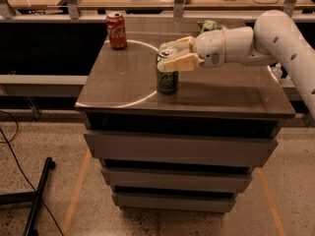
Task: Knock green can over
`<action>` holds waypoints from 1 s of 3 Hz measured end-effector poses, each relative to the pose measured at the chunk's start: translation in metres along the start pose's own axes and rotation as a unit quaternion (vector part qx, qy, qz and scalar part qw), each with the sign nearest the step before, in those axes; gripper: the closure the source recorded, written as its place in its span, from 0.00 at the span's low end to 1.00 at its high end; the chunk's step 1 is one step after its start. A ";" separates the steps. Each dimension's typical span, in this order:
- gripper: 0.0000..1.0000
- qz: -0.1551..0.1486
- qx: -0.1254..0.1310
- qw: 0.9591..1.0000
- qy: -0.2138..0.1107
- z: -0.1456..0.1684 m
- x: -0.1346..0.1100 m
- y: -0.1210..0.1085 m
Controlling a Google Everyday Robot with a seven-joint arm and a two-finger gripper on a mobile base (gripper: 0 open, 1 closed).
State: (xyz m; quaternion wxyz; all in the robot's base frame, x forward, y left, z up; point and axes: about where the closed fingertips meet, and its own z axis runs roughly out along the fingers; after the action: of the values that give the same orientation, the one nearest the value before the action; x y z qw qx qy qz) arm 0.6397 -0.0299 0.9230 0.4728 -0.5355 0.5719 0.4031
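Observation:
The green can stands upright near the middle of the dark table top, on a white curved line. My gripper reaches in from the right on a white arm and is at the can's top. Its fingers are half closed and closing, one finger behind the can's rim and the other in front of it, against the upper part of the can. The can's silver top is mostly hidden by the fingers.
A red cola can stands at the table's back left corner. A green-and-white snack bag lies at the back, behind my arm. The table is a drawer cabinet. A black stand lies on the floor at left.

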 end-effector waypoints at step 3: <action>1.00 -0.017 0.021 0.998 0.053 -0.021 -0.014 -0.010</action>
State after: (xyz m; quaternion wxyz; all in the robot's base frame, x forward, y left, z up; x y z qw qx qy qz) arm 0.6467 -0.0476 0.9419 0.4597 -0.5559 0.5955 0.3537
